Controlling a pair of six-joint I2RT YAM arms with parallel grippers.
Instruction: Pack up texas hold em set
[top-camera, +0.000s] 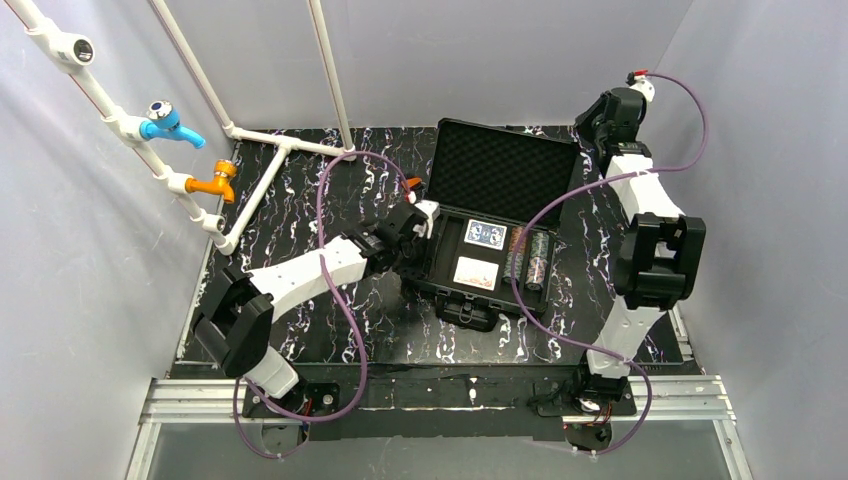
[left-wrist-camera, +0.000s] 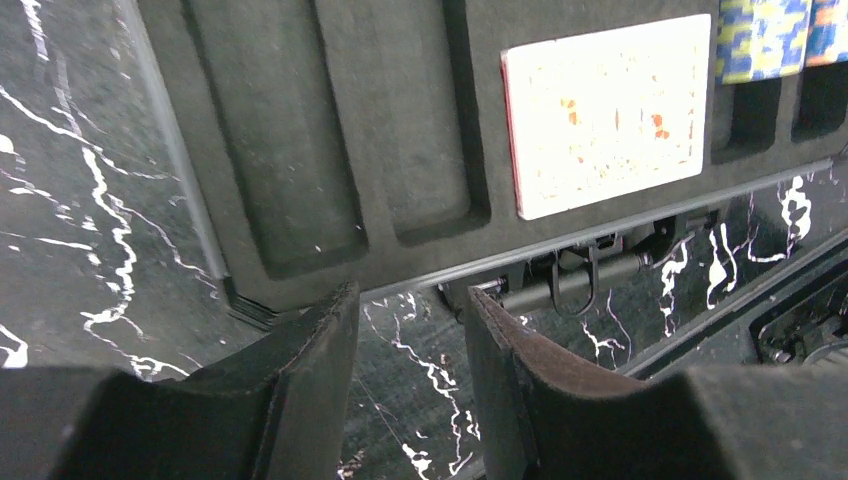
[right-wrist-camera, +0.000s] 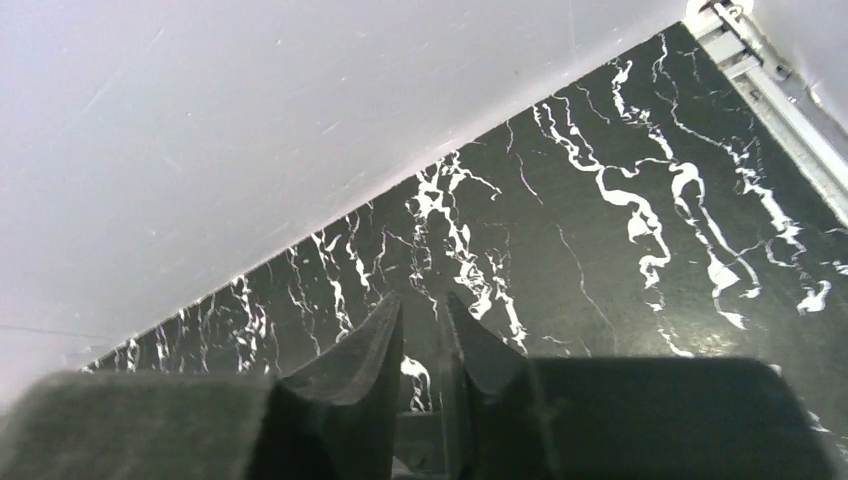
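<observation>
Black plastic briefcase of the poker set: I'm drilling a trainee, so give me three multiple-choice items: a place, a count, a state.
1. The red card deck lies: A on the white pipes; B on the marbled table; C in the black plastic briefcase's tray, handle side.
2. Card decks in the tray: A one; B two; C four.
3. The foam lid stands: A open; B shut; C detached.
C, it fills a front slot; B, red plus the blue card deck; A, its foam faces the camera.

blocked: raised foam lid (top-camera: 505, 170) behind slotted tray (top-camera: 447, 250); white pipes (top-camera: 300, 145) far left | free: tray's left slots (left-wrist-camera: 330, 150)
</observation>
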